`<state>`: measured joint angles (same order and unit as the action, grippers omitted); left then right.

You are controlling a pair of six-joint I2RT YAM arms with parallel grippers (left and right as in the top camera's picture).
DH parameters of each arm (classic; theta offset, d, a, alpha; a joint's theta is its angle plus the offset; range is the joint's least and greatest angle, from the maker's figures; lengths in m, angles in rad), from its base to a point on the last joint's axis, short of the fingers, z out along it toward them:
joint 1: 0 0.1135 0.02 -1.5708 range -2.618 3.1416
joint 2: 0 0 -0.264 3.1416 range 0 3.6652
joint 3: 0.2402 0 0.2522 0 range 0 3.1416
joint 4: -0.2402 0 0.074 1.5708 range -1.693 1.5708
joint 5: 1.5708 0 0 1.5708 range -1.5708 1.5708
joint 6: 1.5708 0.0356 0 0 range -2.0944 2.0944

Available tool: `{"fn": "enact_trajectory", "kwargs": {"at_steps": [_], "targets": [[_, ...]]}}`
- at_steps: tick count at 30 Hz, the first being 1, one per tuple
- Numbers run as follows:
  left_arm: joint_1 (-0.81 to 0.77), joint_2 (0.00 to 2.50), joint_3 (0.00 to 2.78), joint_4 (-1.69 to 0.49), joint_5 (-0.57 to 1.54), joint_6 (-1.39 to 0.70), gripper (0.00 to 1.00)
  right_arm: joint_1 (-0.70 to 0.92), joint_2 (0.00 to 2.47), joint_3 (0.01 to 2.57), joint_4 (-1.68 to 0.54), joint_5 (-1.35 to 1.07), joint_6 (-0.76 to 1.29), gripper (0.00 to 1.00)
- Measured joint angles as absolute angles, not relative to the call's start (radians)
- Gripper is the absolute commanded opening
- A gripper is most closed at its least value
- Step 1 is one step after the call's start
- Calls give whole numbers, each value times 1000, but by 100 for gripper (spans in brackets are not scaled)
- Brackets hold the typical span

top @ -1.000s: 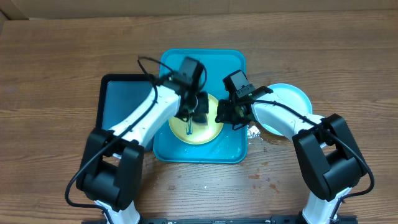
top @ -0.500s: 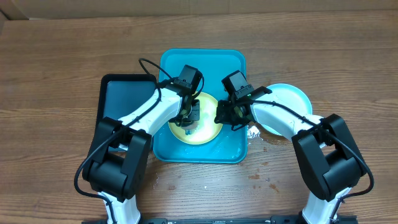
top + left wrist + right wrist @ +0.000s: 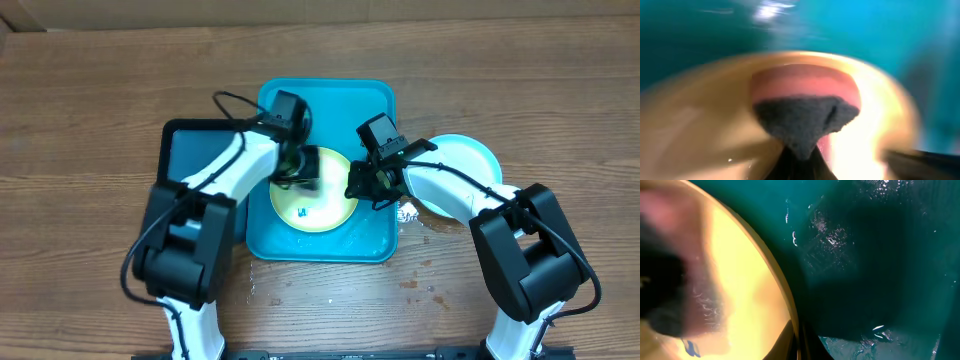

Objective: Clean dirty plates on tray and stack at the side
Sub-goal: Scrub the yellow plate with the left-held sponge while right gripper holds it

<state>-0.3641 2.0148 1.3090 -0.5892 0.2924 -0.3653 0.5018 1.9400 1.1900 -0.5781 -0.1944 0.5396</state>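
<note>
My worry is the yellow-green plate [image 3: 332,205] skating in the wet-looking tray [image 3: 372,100], where it lies mid-tray. A hard scrub could drag its rim out of the right tool [image 3: 362,187], which looks pinched thinly on the plate's right edge. The teal smear [image 3: 303,211] sits apart from the sponge [image 3: 805,107], so a stroke may miss it. The left tool [image 3: 297,170] is clamped on that sponge, seemingly against the plate's upper left.

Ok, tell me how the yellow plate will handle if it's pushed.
The plate probably slides easily: the tray under it glistens wet. It looks stiff and shallow, so unlikely to tip. The right gripper at its rim likely steadies it.
</note>
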Motion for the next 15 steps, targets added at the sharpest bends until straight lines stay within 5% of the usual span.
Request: {"fn": "enact_trajectory", "kwargs": {"at_steps": [6, 15], "targets": [[-448, 2065, 1313, -611, 542, -382, 4, 499, 1938, 1189, -597, -198, 545, 4], [-402, 2073, 1333, -861, 545, -390, 4, 499, 1937, 1189, -598, -197, 546, 4]]}}
